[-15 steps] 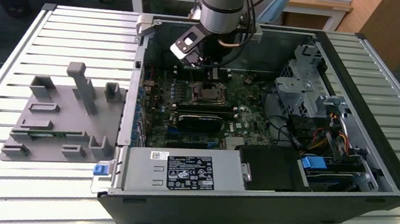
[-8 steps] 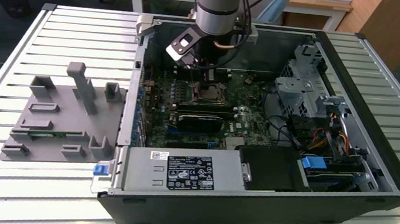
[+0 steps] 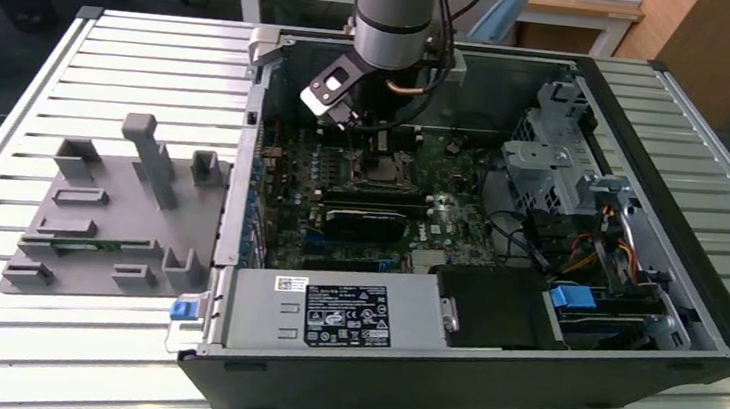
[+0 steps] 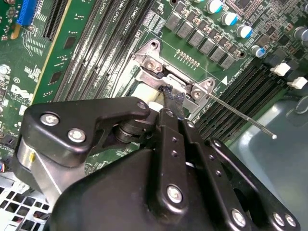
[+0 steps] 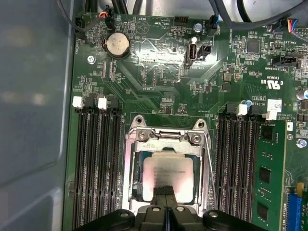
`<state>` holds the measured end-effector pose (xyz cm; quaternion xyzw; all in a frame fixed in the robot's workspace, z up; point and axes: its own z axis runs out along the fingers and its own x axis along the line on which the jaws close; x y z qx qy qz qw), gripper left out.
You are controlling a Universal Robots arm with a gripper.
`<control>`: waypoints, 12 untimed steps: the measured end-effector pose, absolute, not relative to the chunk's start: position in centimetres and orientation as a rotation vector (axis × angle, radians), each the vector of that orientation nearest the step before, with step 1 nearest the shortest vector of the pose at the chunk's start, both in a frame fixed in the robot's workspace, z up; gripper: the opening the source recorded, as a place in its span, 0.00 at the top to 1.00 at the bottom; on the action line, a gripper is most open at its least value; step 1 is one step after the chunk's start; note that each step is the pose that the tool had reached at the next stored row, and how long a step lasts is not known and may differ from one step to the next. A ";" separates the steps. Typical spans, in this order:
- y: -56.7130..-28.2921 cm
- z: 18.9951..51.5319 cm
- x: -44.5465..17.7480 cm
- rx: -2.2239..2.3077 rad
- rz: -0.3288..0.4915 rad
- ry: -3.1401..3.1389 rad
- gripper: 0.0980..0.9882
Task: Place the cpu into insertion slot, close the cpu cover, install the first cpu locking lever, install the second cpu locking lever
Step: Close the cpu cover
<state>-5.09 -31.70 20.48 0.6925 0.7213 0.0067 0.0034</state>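
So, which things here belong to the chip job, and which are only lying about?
For the job: chip, cover frame, lever, shut tool at the chip.
Lying about: grey holder, power supply, coin battery, memory slots.

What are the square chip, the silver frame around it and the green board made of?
The cpu looks capped in metal: a flat, matte silver-grey top with a soft sheen. The cpu cover seems thin stamped sheet metal, bright and reflective. The green board looks like glossy lacquered laminate, probably fibreglass; that is a guess.
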 end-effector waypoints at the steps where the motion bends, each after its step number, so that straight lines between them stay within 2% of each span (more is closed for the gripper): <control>1: -31.7 20.5 -5.1 2.171 0.021 2.261 0.99; 12: -31.7 19.9 -5.1 2.169 0.016 2.259 0.99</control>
